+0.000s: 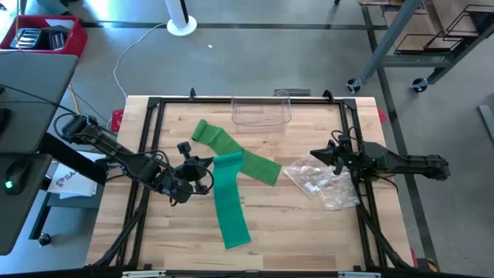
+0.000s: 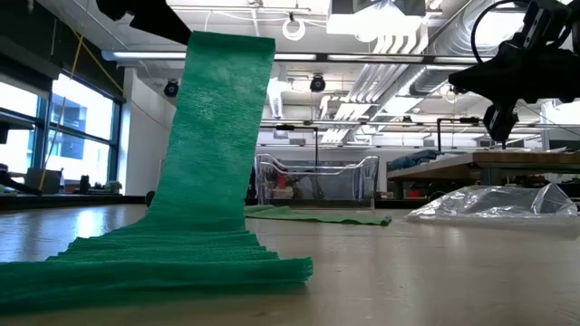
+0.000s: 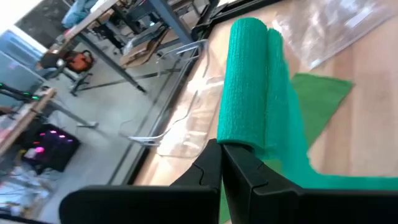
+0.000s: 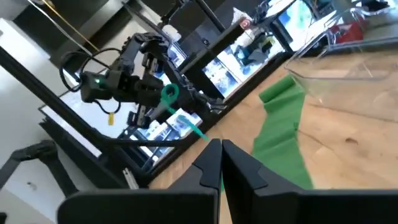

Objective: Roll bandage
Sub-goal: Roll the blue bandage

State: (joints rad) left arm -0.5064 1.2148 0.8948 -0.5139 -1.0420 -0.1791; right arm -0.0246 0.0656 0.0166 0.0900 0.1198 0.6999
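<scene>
The green bandage [image 1: 229, 197] lies near the middle of the counter [image 1: 285, 232] as a long strip. One end sits flat and rumpled toward 6 o'clock in the high view, and the low view shows that end bunched in folds on the wood while the rest of the strip climbs steeply upward. The upper end is wound into a short roll [image 3: 244, 84], held off the counter by the left claw [image 1: 202, 164]. That claw is pinched fully closed on the end of the roll, its 2 dark fingers [image 3: 205, 171] pressed together just under the green cylinder.

A 2nd green strip [image 1: 235, 153], darker and flat, runs from about 11 o'clock of the counter's middle down toward 3 o'clock, crossing behind the raised bandage.

A clear plastic tray [image 1: 262, 111] stands at 12 o'clock, near the far edge. A crumpled clear plastic bag [image 1: 323, 183] with small white items inside lies at 3 o'clock of the bandage.

The right claw [image 1: 315, 155] hovers above the far edge of that bag, its fingers closed together and holding nothing. In the right wrist view the left arm's claw appears farther off with the green roll in its grip.
</scene>
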